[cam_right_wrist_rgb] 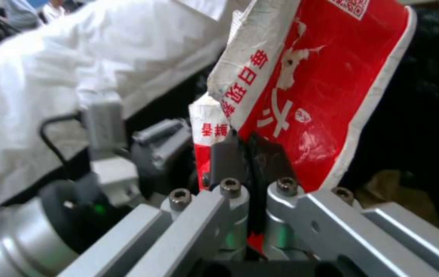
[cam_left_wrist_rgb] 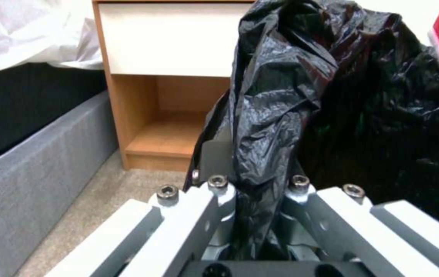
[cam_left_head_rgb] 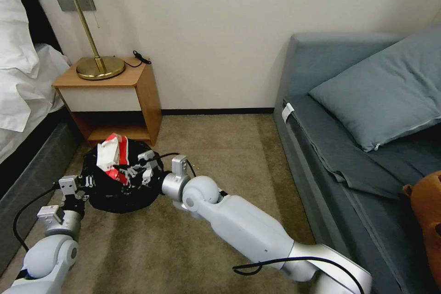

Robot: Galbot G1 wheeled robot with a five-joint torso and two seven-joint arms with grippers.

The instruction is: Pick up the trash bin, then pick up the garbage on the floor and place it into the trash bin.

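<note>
Location: a bedroom, hotel-style. Indicators: bed (cam_left_head_rgb: 20,69) with white linen, wooden nightstand (cam_left_head_rgb: 112,96) carrying a brass lamp (cam_left_head_rgb: 87,23), grey-blue sofa (cam_left_head_rgb: 349,147) with cushion (cam_left_head_rgb: 390,87), beige carpet (cam_left_head_rgb: 220,156).

Both arms wear smooth pale-grey shells with rounded silver joints, and black cables loop along them. Each hand, the left hand (cam_left_head_rgb: 85,183) and right hand (cam_left_head_rgb: 133,170), has silver-grey linkage bars fastened by dark socket-head screws, with what look like dark fingertips.

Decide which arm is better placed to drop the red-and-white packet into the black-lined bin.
The right: right gripper already pinches the red-and-white packet over the black-lined bin; left gripper is clamped on its rim.
</note>
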